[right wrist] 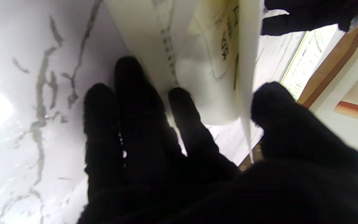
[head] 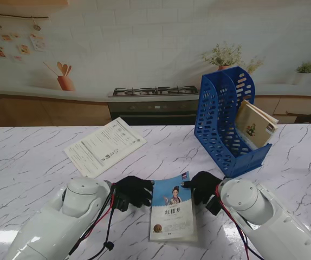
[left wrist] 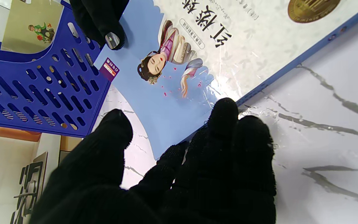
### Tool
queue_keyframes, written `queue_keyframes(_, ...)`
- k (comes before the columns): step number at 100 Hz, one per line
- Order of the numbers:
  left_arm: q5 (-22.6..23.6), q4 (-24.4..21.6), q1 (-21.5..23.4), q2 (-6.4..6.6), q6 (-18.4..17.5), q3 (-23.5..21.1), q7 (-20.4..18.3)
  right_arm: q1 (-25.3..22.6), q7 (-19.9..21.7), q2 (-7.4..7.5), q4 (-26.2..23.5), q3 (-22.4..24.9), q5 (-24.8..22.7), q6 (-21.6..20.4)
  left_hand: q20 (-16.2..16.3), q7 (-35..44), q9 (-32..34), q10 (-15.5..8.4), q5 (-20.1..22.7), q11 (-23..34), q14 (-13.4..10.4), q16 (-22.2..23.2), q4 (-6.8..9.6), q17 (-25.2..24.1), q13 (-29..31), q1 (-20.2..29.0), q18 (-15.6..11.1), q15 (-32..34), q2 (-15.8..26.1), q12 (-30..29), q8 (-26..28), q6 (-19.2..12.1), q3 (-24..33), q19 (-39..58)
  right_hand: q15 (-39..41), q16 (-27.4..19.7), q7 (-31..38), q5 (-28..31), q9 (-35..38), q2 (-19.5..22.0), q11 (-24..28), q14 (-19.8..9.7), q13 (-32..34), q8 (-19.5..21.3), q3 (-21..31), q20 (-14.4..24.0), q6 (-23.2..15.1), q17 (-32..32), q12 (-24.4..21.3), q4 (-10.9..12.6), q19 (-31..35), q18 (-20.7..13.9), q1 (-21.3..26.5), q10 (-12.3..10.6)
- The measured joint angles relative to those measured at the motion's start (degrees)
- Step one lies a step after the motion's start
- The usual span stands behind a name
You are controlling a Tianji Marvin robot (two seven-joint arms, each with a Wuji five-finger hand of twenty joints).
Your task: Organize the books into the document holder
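Note:
A book with a light-blue cover showing a woman (head: 172, 208) lies on the marble table between my two black-gloved hands. My left hand (head: 133, 190) rests at its left spine edge, fingertips (left wrist: 225, 112) touching the edge and thumb (left wrist: 113, 130) spread apart. My right hand (head: 203, 187) is at the book's far right corner. There the thumb (right wrist: 275, 102) lies on the cover and the fingers (right wrist: 135, 93) reach under the pages, pinching the book (right wrist: 210, 77). The blue document holder (head: 228, 122) stands far right with a beige book (head: 256, 125) in it.
A white printed booklet (head: 105, 145) lies flat on the far left of the table. The blue holder (left wrist: 39, 87) stands close beyond the book's far right corner. A counter with a stove (head: 153, 92) runs behind the table.

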Motion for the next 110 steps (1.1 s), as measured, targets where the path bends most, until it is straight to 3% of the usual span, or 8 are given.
queue_keyframes(48,-6.36,1.7,1.08,-1.16,-0.43,-1.64,1.65,-0.86,-2.95,-0.52,0.37,0.47,2.73,-0.94,2.23,-0.73,1.59,0.66,0.81,4.47,-1.88,3.52,0.0,0.49,-0.59,-0.43,-2.96,1.88,-2.81,9.85,2.9,-1.58,5.34,-0.28,2.69,0.07,-0.87,-1.35,0.0,0.0,1.34,3.41,0.29,0.07,3.13,-0.02,0.01,0.04,0.08,0.0,-0.63,3.1,2.84,3.03)
queue_keyframes(56,-10.25,2.39,1.64,-1.75,-0.46,-1.6,1.11,-1.27,-4.49,-1.04,0.57,0.44,3.94,-1.66,2.03,-1.51,3.02,-5.24,2.17,4.57,-1.49,5.96,0.0,2.22,2.1,-0.12,-2.65,10.21,-3.47,10.3,1.53,-3.03,6.12,-0.21,4.19,1.62,-2.3,-2.39,-0.58,0.02,1.36,4.47,-0.32,-0.1,3.9,0.19,-0.18,0.02,0.11,0.0,-0.73,4.35,2.94,2.27)
queue_keyframes(65,-10.92,2.45,2.36,-2.41,-0.58,-1.31,0.52,-1.49,-5.31,-1.53,0.91,0.35,4.24,-2.65,1.88,-1.51,3.02,-5.6,2.16,4.66,-2.09,8.94,0.0,4.19,3.92,-0.41,-2.46,14.58,-3.47,11.73,1.52,-3.37,6.15,-0.16,5.4,2.06,-3.03,-2.44,-0.83,0.02,1.07,4.61,-0.77,-0.14,5.49,0.2,-0.29,0.03,0.1,0.0,-0.73,4.55,2.96,0.96)
queue_keyframes(75,-10.88,2.39,2.63,-2.99,-0.9,-0.63,-0.13,-1.84,-5.57,-2.19,1.05,-0.14,5.16,-3.33,1.13,-1.26,3.02,-7.6,2.64,4.86,-1.43,7.32,0.3,3.06,0.4,-0.43,-2.61,4.7,-3.54,12.25,1.51,-4.48,6.35,-1.22,4.03,2.06,-5.96,-3.31,-3.63,0.02,-1.16,-0.25,-1.82,-1.56,6.51,-0.22,-0.81,0.58,-0.64,0.0,-0.32,3.83,2.96,-6.91)
queue_keyframes(87,-10.51,2.29,2.69,-3.33,-1.15,0.02,-0.43,-2.44,-5.74,-2.94,0.65,-0.28,5.54,-3.59,1.11,-0.49,3.02,-7.84,4.01,3.38,-0.15,7.17,0.3,2.59,-2.46,0.47,-2.83,4.25,-5.86,10.81,4.02,-5.0,9.95,-1.29,2.93,2.06,-6.74,-3.72,-4.26,0.02,-3.1,-0.57,-2.45,-2.22,6.58,-0.25,-0.82,0.2,-1.46,0.0,0.05,3.75,2.96,-7.81)
queue_keyframes(91,-10.11,2.24,2.68,-3.33,-1.32,0.21,-0.41,-2.68,-5.81,-3.01,0.4,-0.17,5.58,-3.59,0.52,0.16,3.4,-8.3,4.98,2.68,-2.58,5.99,0.3,3.89,-0.45,3.3,-3.47,4.2,-8.02,12.82,5.62,-5.72,11.35,-1.32,2.6,2.06,-6.9,-3.85,-4.29,0.02,-3.94,-0.57,-2.75,-2.23,6.58,-0.25,-0.82,0.09,-1.9,0.0,-0.66,3.75,2.94,-7.81)
queue_keyframes(102,-7.81,2.07,2.67,-3.28,-2.2,0.86,0.22,-3.64,-6.39,-3.15,-0.44,0.47,5.69,-3.36,-4.02,15.55,13.24,-10.96,4.06,-6.47,-5.2,6.99,-2.57,10.33,4.86,8.69,-5.67,1.91,-12.85,21.21,18.13,-8.59,13.04,-1.32,1.17,2.06,-7.51,-3.95,-4.3,0.02,-5.73,-0.57,-3.1,-2.32,6.59,-0.34,-0.82,0.04,-3.2,0.0,-1.32,3.73,2.92,-7.85)
queue_keyframes(110,-6.6,1.83,2.76,-3.26,-3.27,1.17,0.83,-4.38,-6.63,-3.27,-1.19,1.04,5.71,-3.05,-7.94,35.15,19.29,-14.15,-0.23,-9.38,-4.98,7.85,-3.13,12.12,5.65,9.73,-6.59,2.05,-14.04,22.13,15.69,-9.51,13.05,-0.8,-1.31,2.0,-8.73,-4.0,-4.39,0.02,-8.14,-0.57,-3.1,-2.36,6.59,-0.35,-0.82,-0.11,-4.46,0.0,-1.32,3.73,2.82,-7.85)
